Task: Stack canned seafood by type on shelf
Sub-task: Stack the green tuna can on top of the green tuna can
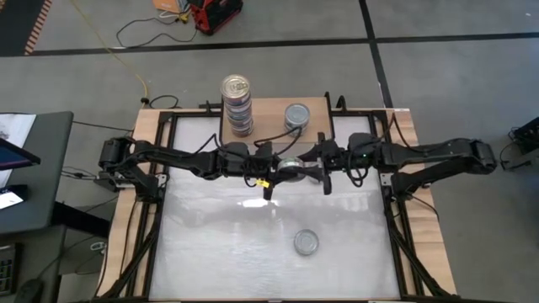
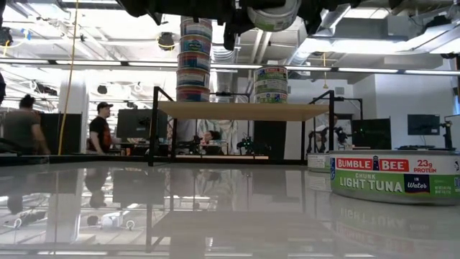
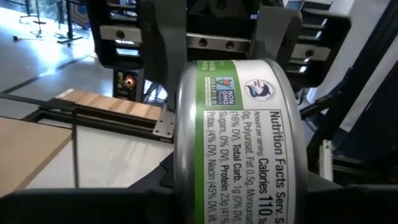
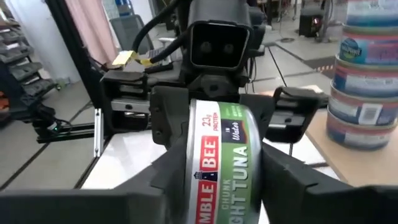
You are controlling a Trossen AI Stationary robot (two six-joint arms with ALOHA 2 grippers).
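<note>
Apparently both the left gripper (image 1: 271, 171) and the right gripper (image 1: 313, 171) clasped one stiff, slippery tuna can (image 1: 290, 167) by its rim, just before the shelf (image 1: 269, 116).

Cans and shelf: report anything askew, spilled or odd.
Nothing spilled or damaged. One green-label tuna can hangs on edge above the table, gripped by both the left hand and the right hand. The tall stack and short stack stand straight on the shelf. Two cans lie apart.

Bright, even overhead light, soft glare across the glossy white table (image 1: 253, 244), slightly blurred wrist close-ups.
</note>
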